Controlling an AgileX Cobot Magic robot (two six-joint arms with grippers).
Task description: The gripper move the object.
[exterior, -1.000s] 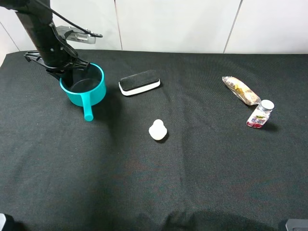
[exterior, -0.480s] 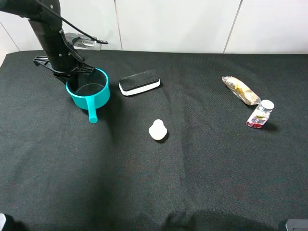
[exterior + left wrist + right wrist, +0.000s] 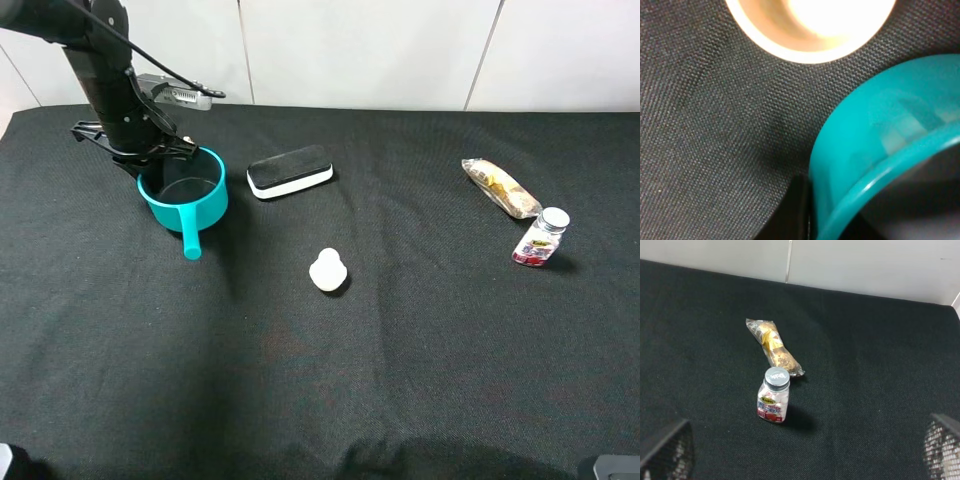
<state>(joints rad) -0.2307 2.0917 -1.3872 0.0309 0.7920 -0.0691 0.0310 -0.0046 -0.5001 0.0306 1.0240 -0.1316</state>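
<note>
Exterior high view puts the teal saucepan [image 3: 186,195] in the upper left of the frame, its long handle [image 3: 191,238] pointing toward the lower edge. The left pincer [image 3: 150,172] comes down on the far-left part of its rim. In the left wrist view one black finger [image 3: 796,210] lies against the outer teal wall [image 3: 865,140], with the rim running past it. From that I judge the left pincer is pinching the saucepan's wall, though the inner finger is hidden. Whether the pan rests on the black surface [image 3: 300,380] or hangs just above it I cannot tell.

By my reading the grasp is made and the move is under way. What is left is to finish setting the pan down here and let go; the task names no spot.

A black-and-white eraser block [image 3: 290,171] lies near the pan, to its right, and would be the first thing struck on a rightward path. A small pale cup [image 3: 328,270] stands further off, toward the middle of the frame. A snack packet [image 3: 500,187] and a small bottle [image 3: 541,237] sit close together at the right. The right pincer [image 3: 804,447] hangs spread wide, holding nothing, well away from the pan.
</note>
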